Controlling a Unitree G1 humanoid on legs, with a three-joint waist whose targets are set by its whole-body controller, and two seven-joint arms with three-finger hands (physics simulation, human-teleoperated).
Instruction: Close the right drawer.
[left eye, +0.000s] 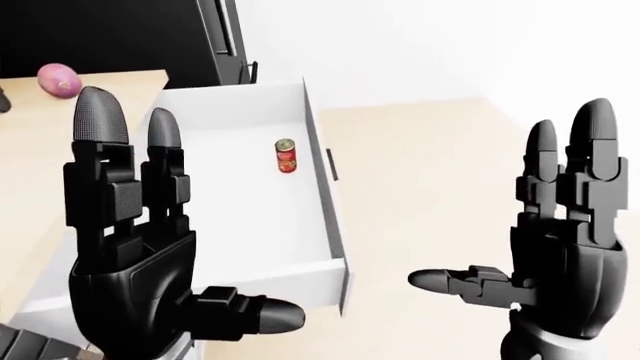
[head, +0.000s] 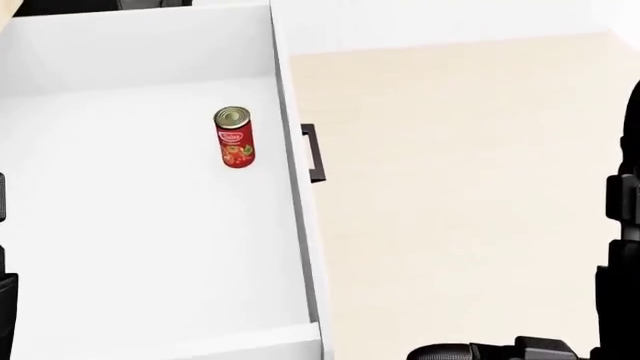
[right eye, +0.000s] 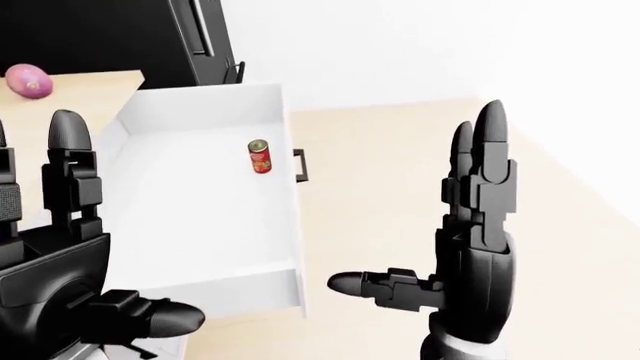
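Note:
The white drawer (left eye: 322, 187) stands pulled out, its front panel running down the picture with a small black handle (head: 313, 153) on its right face. A red can (head: 233, 137) lies inside on the drawer floor. My left hand (left eye: 150, 247) is raised with fingers spread over the drawer's near end, holding nothing. My right hand (right eye: 465, 247) is raised open over the beige floor, to the right of the drawer front and not touching it.
A wooden counter top (left eye: 110, 82) lies left of the drawer, with a purple onion (left eye: 57, 78) on it. A black appliance (left eye: 120, 37) stands behind the counter. A white wall and beige floor (head: 470, 187) fill the right side.

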